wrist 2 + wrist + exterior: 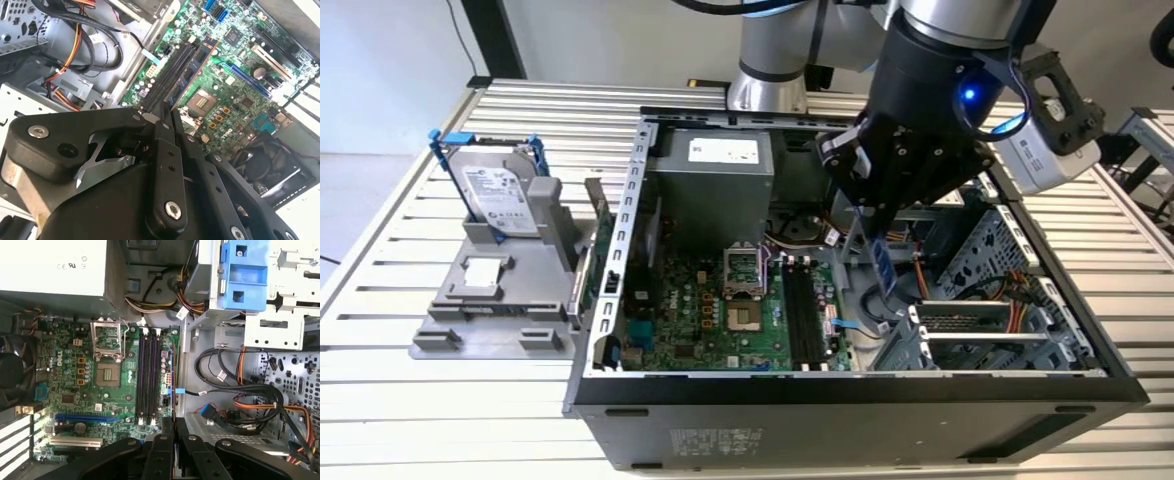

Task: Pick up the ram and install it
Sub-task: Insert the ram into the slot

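— Where is the ram (883, 270) to be found?

— It is held in the gripper (874, 235) inside the open computer case (854, 385), above the motherboard (100, 385). It hangs with one end down, and in the exterior view it is tilted a little. In the first wrist view it is seen nearly edge-on, and in the second with its flat face showing, close beside the long black memory slots (148, 375). It is not seated in them, and both slots look empty.

— And how is the pincer set?

— It is drawn narrow, and the two fingers are closed flat against the faces of the stick at its upper end. In the second wrist view the rest of the stick is seen running out past the fingertips (161, 116) towards the slots.

— How is such a part judged to handle?

— It is judged to be very light, stiff along its length, and thin enough to be snapped if it is bent sideways. The chips and the contact edge are thought to be fragile, so only a moderate squeeze on the flat faces is called for. A slip is thought unlikely at this weight. A twist within the fingers is more likely, since only one end is gripped and the free end is long.

— Where is it best taken hold of?

— By the faces near the top edge, as is done here, with the contact edge left bare.
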`<state>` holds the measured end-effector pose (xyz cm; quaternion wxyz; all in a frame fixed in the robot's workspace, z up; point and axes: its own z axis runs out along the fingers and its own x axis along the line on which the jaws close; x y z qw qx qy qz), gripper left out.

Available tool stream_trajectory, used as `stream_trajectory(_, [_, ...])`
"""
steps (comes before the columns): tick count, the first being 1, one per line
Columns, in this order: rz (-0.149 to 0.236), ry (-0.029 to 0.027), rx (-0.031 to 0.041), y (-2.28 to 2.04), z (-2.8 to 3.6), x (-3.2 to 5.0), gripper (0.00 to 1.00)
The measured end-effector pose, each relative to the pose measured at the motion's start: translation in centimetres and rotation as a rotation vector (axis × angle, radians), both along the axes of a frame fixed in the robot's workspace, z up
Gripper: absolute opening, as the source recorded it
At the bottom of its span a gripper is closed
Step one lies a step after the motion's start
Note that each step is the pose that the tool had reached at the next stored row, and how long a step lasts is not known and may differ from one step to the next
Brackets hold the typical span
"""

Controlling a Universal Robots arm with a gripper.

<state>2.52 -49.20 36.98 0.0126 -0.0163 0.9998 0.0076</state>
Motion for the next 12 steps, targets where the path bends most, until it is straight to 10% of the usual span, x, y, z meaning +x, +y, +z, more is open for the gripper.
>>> stream_trajectory(12, [0.002, 0.0027, -0.0032, 0.01, -0.36, 0.11, 0.00])
